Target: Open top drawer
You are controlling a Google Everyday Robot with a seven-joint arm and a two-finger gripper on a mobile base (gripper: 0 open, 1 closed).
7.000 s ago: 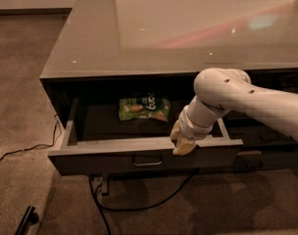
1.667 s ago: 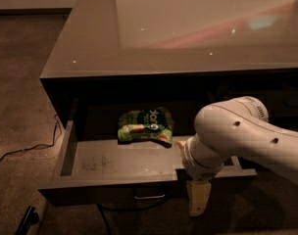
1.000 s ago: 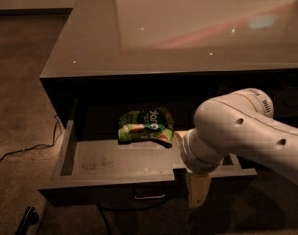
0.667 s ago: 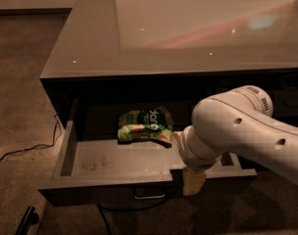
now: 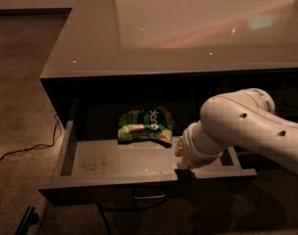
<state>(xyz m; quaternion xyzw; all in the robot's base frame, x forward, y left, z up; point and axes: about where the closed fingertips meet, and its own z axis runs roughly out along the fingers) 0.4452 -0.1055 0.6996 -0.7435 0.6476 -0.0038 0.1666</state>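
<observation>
We are looking at the top drawer (image 5: pixel 110 161), which is standing well out of the dark cabinet (image 5: pixel 56 89) under the glossy table top (image 5: pixel 188 28). Its grey, tray-like inside is lying open to us, with the left wall, the floor and the front rim all showing. One thing is lying in the drawer: a green snack bag (image 5: pixel 145 126) with white lettering. It is resting on the drawer's floor toward the back, about midway between the side walls. The floor in front of the bag and to its left is showing faint scuff marks. The small bar handle (image 5: pixel 150 196) is sitting at the centre of the drawer's front panel, below the rim.

The gripper (image 5: pixel 179 154) is sitting at the drawer's front rim, to the right of the handle and just in front of the bag's right end. Its pale tip is pointing down inside the drawer, close to the front panel. The white arm (image 5: pixel 237 126) is reaching in from the drawer's right side and is covering most of the gripper, so we cannot tell whether it is spread or pressed together.

Left of the drawer a thin cable (image 5: pixel 21 148) is trailing over the carpet (image 5: pixel 21 82). A dark object (image 5: pixel 27 218) is lying on the carpet below the drawer's front left corner.
</observation>
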